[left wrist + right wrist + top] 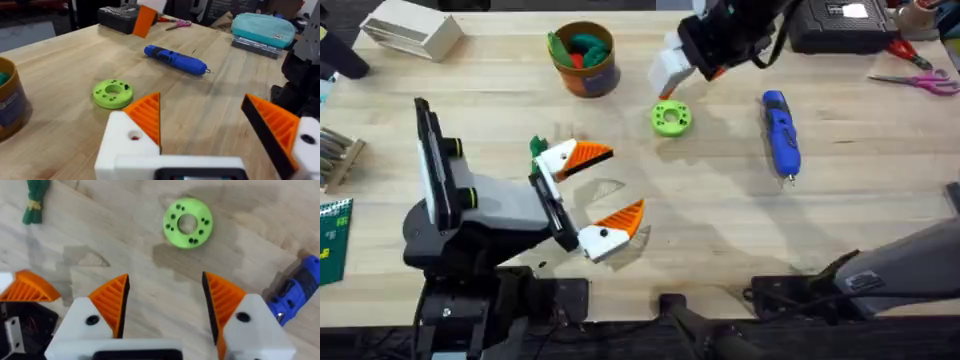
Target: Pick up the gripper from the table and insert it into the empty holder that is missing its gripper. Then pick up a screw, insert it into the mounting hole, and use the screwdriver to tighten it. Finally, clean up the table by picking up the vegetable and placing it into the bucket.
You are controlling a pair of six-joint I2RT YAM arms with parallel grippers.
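Note:
My left gripper (pixel 625 180) (pixel 201 107) stands open low over the table's middle, an orange ribbed wedge on each white holder (pixel 558 158). The slim dark-green vegetable (pixel 536 146) (pixel 35 200) lies on the wood right beside its far finger. My right gripper (pixel 692 75) (pixel 165 280) hangs open above the table near the bright green disc (pixel 670 118) (pixel 187 222), also with two orange wedges. The blue screwdriver (pixel 780 130) (pixel 175 59) (pixel 295 292) lies to the right. The orange bucket (pixel 590 80) (pixel 10 102) stands at the back. A loose gripper piece is out of view, and a black screw stands in the green disc.
A white box (pixel 410 30) sits at the back left, a black case (pixel 840 25) and scissors (pixel 920 78) at the back right. A teal pouch (pixel 260 30) lies past the screwdriver. Green and red toys fill the bucket. Cables run along the front edge.

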